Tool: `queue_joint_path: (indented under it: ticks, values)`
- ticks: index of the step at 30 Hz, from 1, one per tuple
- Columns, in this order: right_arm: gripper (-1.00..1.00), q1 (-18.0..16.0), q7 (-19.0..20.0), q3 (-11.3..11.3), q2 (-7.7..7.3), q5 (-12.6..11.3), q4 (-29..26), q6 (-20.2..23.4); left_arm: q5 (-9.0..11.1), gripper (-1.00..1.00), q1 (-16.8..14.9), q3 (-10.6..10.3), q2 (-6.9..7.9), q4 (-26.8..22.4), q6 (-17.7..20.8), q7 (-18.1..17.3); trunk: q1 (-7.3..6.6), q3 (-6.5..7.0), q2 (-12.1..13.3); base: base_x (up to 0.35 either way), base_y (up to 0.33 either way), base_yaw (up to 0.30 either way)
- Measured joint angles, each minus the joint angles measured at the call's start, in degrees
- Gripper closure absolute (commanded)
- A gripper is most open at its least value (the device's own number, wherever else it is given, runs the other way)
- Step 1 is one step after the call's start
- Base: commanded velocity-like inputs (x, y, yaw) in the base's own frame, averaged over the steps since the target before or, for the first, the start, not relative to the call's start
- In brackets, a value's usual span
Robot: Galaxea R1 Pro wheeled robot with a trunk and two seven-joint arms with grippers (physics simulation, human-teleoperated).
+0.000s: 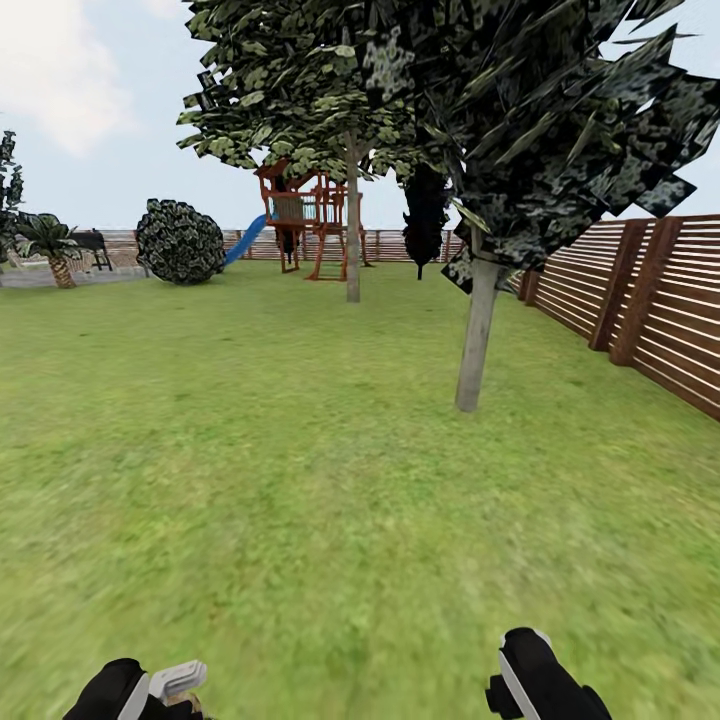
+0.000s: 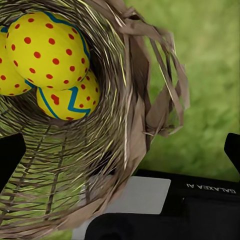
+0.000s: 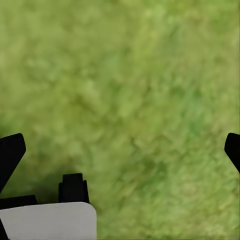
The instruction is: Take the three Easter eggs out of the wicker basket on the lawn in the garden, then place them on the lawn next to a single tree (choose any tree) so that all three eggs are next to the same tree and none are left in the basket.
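In the left wrist view the brown wicker basket (image 2: 100, 150) sits close in front of my left gripper (image 2: 121, 152), whose black fingertips (image 2: 10, 155) stand wide apart on either side of it. Three yellow Easter eggs (image 2: 50, 47) with red dots and blue zigzags lie together inside it. I cannot tell whether the fingers touch the wicker. The right gripper (image 3: 122, 150) is open over bare lawn (image 3: 130, 90). A tree (image 1: 476, 330) with a pale trunk and dark crown stands ahead to the right on the lawn (image 1: 300, 480). Both grippers, left (image 1: 140, 690) and right (image 1: 530, 670), show at the head view's lower edge.
A brown slat fence (image 1: 640, 300) runs along the right. Farther back stand another slim-trunked tree (image 1: 352, 230), a narrow black tree (image 1: 425, 220), a wooden playset (image 1: 310, 215) and a round bush (image 1: 180, 242). My own black body (image 2: 200, 200) lies under the basket.
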Motion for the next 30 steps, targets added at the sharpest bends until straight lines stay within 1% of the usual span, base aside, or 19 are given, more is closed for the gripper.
queue_joint_path:
  ticks: [5,14,15,17,19,20,21,22,23,25,30]
  values:
    - [-1.00,0.0,0.0,0.0,0.00,0.0,0.1,0.0,0.0,-1.00,0.0,0.0,-0.01,0.0,0.0,0.0,1.10,-0.90,-2.0,0.000,0.000,0.000]
    - [-1.00,0.0,0.0,0.0,0.00,0.0,0.1,-0.1,-0.1,-1.00,0.0,0.2,0.11,-0.1,0.1,-0.3,1.11,-0.90,-2.0,0.000,0.000,0.000]
    - [-1.00,0.0,0.0,-0.1,-0.06,0.0,0.1,-0.1,-0.3,-1.00,0.0,0.3,0.39,-0.1,0.1,-0.4,1.11,-0.90,-2.0,0.000,0.000,0.000]
    - [-1.00,0.0,0.0,-0.1,-0.16,0.0,0.1,0.0,-0.4,-1.00,0.0,0.4,1.09,-0.4,0.2,-0.6,1.11,-0.90,-2.0,0.000,0.000,0.000]
    - [-1.00,0.0,0.0,-0.2,-0.30,0.0,0.1,0.0,-0.6,-1.00,0.0,0.4,3.60,-0.6,0.3,-0.6,1.10,-0.90,-2.0,0.000,0.000,0.000]
    - [-1.00,0.0,0.1,-0.2,-0.38,0.0,0.1,0.0,-0.6,-1.00,0.0,0.4,5.50,-0.6,0.4,-0.7,1.10,-0.90,-2.0,0.000,0.000,0.000]
    - [-1.00,0.0,0.1,-0.3,-0.43,-0.1,0.1,0.0,-0.2,-1.00,0.0,0.5,6.73,-0.6,0.4,-0.8,1.11,-0.90,-2.0,0.000,0.000,0.000]
    - [-1.00,0.0,0.1,-0.3,-0.47,-0.1,0.1,0.0,0.0,-1.00,0.0,0.4,7.53,-0.6,0.4,-0.8,1.10,-0.90,-2.0,0.008,-0.007,0.000]
    - [-1.00,0.0,0.1,-0.4,-0.49,-0.1,0.1,0.0,0.2,-1.00,0.0,0.4,8.01,-0.5,0.4,-1.0,1.11,-0.90,-2.0,0.062,-0.053,0.000]
    - [-1.00,0.0,0.1,-0.4,-0.51,-0.1,0.0,0.0,0.4,-1.00,0.0,0.5,8.46,-0.3,0.3,-1.1,1.09,-0.90,-2.0,0.171,-0.164,0.000]
    - [-1.00,0.0,0.1,-0.5,-0.58,-0.1,0.0,0.1,0.4,-1.00,0.0,0.3,8.43,-0.1,0.2,-1.2,1.08,-0.90,-2.0,0.225,-0.220,0.000]
